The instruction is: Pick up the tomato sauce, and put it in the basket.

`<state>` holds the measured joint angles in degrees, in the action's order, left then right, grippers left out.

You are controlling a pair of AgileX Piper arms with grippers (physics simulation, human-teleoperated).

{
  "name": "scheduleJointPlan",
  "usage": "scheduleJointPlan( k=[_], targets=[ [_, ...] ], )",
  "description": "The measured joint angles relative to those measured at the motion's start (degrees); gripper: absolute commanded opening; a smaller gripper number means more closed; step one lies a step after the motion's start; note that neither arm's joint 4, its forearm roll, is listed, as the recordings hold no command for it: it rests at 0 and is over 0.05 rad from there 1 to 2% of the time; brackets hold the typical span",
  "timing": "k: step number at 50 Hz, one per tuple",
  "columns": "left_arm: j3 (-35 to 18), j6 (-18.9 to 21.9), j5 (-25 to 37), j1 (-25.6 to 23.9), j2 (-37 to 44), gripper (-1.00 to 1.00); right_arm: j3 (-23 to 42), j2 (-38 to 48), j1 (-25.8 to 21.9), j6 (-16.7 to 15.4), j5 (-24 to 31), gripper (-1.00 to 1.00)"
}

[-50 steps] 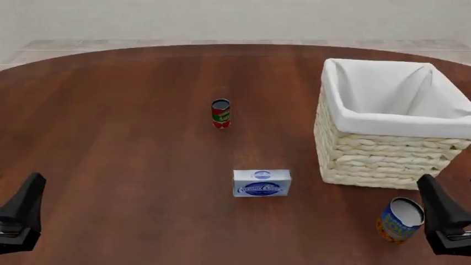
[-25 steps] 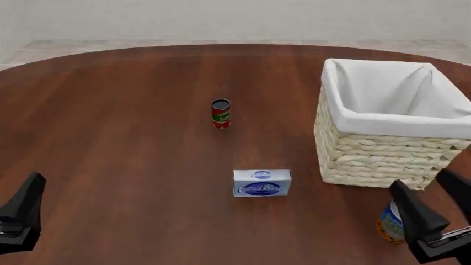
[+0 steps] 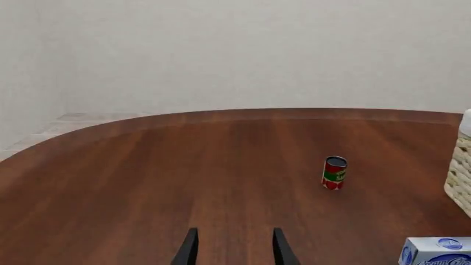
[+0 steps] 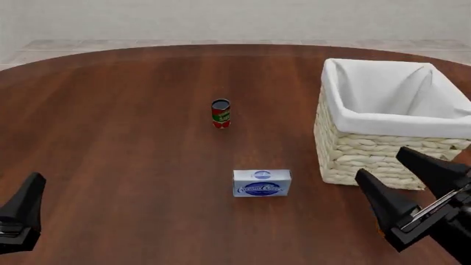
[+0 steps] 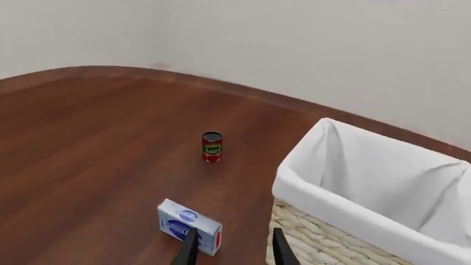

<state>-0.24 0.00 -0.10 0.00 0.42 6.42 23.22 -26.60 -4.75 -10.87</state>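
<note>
Both grippers are matte black: the left gripper [image 4: 21,212] shows 1 tapered wedge-shaped finger, the right gripper [image 4: 412,179] 2 pointed fingers with a thin grey strip across its base.

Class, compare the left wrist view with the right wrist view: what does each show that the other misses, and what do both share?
Only the left wrist view: the open left gripper.

Only the right wrist view: the open right gripper and the white cloth lining inside the cream woven basket.

Both: the small red-labelled tomato sauce can standing upright, the blue-and-white flat box, part of the basket, and the brown wooden table.
</note>
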Motion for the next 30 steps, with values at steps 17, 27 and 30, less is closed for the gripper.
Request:
scheduleJointPlan(
  k=[17,27,30],
  targets=[
    [0.00,0.00,0.00,0.00,0.00,1.00,6.11,9.34,-7.40,-3.41,-1.70,1.00],
    [0.00,0.00,0.00,0.00,0.00,1.00,9.29,14.22,-10.39,-5.37,-2.58,1.00],
    [0.00,0.00,0.00,0.00,0.00,1.00,10.39,15.53,-10.93,-5.98,-2.52,1.00]
  ],
)
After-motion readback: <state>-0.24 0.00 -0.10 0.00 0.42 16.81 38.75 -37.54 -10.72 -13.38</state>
